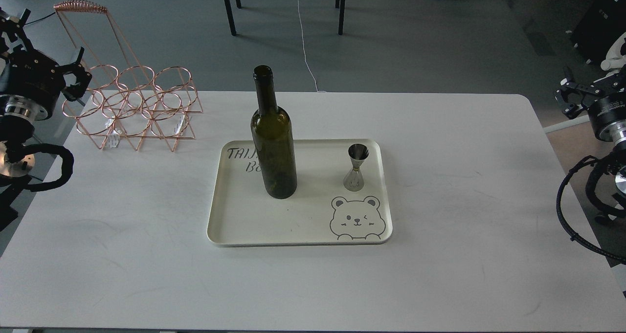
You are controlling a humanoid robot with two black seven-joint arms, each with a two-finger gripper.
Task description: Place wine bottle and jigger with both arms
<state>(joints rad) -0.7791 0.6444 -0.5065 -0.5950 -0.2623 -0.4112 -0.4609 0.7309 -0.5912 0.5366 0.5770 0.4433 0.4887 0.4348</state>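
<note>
The wine bottle (275,142), dark olive-green and unlabelled, stands upright on the left half of a cream tray (298,230). To its right on the same tray stands the small steel jigger (356,169), also upright. My left gripper (79,76) hovers at the far left edge beside the copper rack, open and holding nothing. At the far right edge, off the table, my right gripper (566,97) hangs with its fingers apart and empty. Both grippers are far from the tray.
A copper wire bottle rack (137,110) stands at the table's back left, just right of my left gripper. The white table (464,201) has a rounded back right corner. Chair legs and cables lie on the floor beyond.
</note>
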